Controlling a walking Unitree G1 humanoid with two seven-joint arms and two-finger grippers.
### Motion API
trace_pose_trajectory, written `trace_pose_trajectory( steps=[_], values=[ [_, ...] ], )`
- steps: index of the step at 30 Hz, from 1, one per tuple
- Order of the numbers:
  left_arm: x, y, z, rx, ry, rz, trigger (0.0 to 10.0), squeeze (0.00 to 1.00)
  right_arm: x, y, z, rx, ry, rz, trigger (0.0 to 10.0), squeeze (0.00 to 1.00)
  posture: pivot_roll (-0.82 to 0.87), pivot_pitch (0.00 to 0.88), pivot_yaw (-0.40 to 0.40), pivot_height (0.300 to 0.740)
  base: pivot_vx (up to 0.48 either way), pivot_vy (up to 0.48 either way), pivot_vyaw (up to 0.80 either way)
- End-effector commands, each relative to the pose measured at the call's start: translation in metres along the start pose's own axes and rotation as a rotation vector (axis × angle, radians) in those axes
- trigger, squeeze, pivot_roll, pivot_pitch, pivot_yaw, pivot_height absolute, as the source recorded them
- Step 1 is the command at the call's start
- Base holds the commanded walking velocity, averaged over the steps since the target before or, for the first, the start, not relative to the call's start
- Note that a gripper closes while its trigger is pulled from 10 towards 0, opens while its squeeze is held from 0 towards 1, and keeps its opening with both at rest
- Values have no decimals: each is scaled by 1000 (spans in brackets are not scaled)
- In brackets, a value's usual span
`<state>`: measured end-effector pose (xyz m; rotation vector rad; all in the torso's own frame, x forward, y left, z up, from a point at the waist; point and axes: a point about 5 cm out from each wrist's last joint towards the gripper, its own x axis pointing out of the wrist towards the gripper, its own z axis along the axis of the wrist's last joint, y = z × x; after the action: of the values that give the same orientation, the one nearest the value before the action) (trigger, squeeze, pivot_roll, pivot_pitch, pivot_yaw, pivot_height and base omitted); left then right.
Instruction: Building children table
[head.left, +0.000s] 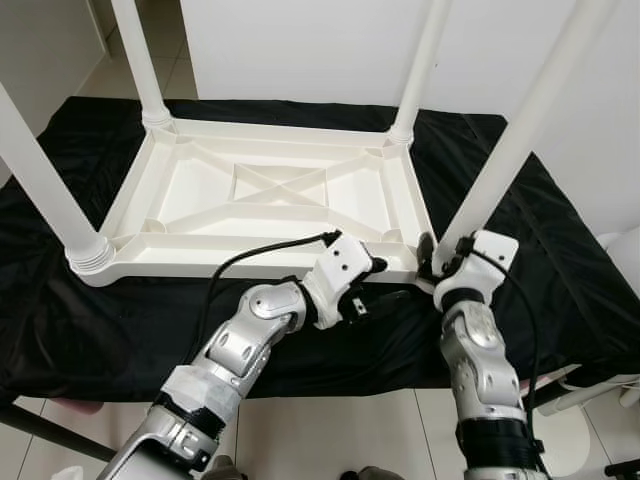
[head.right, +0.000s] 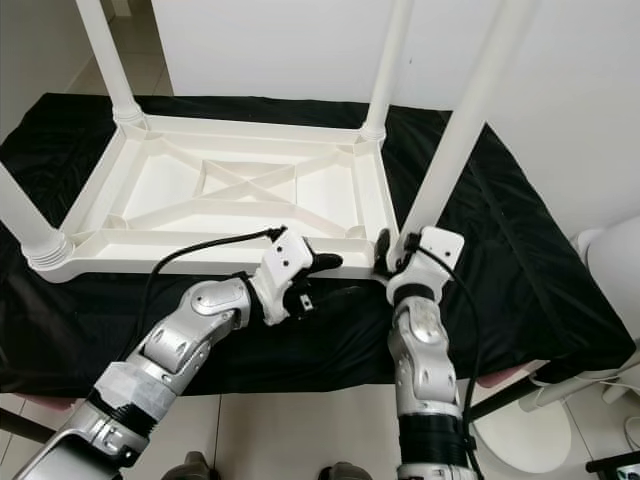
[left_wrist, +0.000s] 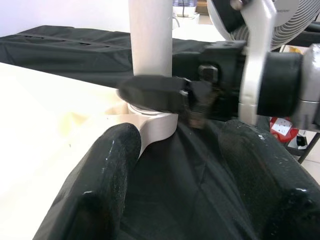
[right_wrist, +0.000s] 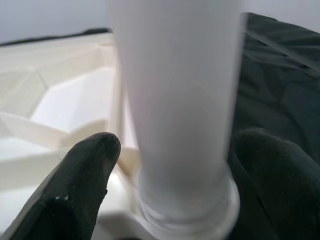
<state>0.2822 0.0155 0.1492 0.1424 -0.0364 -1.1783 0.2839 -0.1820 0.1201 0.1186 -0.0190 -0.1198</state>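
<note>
Round white plastic leg (head.left: 520, 140) sits betw. right end effector (head.left: 443, 258) fingers, spread wide.

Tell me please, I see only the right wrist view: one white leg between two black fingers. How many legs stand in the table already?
Observer: Four. The near right leg, the near left leg and two far legs all stand in the corners of the upturned table top.
Operator: Where on my leg is the right gripper?
Observer: The right gripper is at the very base, by the corner socket, its fingers open on both sides of the leg.
Operator: And the left gripper?
Observer: The left gripper is open, low over the black cloth at the table top's near edge, pointing at that same corner.
</note>
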Motion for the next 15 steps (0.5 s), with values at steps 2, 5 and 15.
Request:
trace_pose_trajectory(
  steps=[2, 5, 15],
  values=[
    [0, -5, 0, 3, 0, -49, 10000, 0, -3, -10, -1, -53, 1, 75, 10000, 0, 8, 0, -58, 740, 0, 0, 0],
    [1, -5, 0, 3, 1, -50, 10000, 0, -3, -15, -1, -78, 0, 112, 10000, 0, 5, 0, -57, 740, 0, 0, 0],
    [3, -4, 2, 6, -5, -51, 10000, 0, 14, -30, 5, -214, 30, 374, 10000, 0, 7, 0, -54, 740, 0, 0, 0]
  ],
)
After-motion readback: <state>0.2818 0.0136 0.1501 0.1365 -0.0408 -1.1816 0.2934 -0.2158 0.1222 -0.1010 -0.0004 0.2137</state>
